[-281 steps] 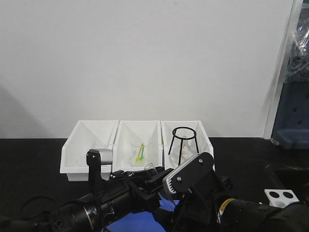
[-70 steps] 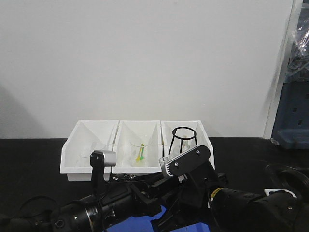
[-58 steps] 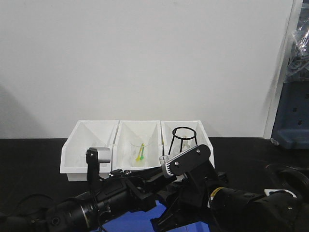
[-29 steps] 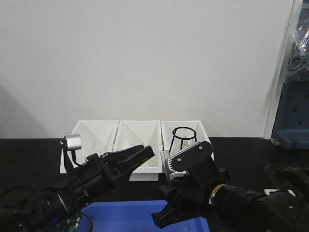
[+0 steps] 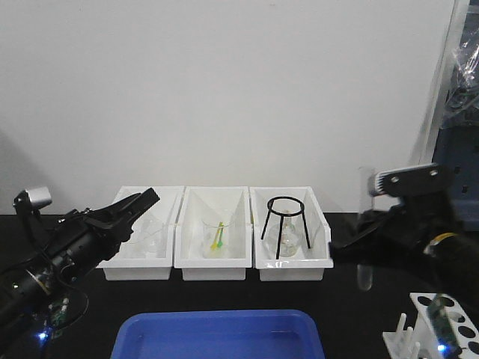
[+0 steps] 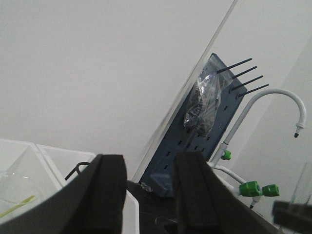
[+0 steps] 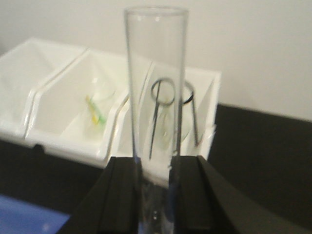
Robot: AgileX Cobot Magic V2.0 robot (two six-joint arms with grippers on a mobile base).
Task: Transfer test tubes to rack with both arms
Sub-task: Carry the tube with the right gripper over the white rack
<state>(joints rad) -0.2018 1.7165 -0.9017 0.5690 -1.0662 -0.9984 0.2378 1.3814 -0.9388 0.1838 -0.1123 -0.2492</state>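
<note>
The right claw (image 7: 155,163) squeezes one test tube (image 7: 155,73) between its fingers and holds it straight up. The tube hangs higher than the rack (image 5: 416,302) and a bit to its left, not touching it. The left claw (image 6: 148,168) is far to the left of the rack. Its two fingers stand wide apart with nothing between them. A blue tray (image 5: 217,333) lies left of the rack.

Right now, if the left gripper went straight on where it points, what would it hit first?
Likely nothing close: the left gripper aims above the white bins, toward the blue pegboard far off. Depth is hard to judge.
</note>
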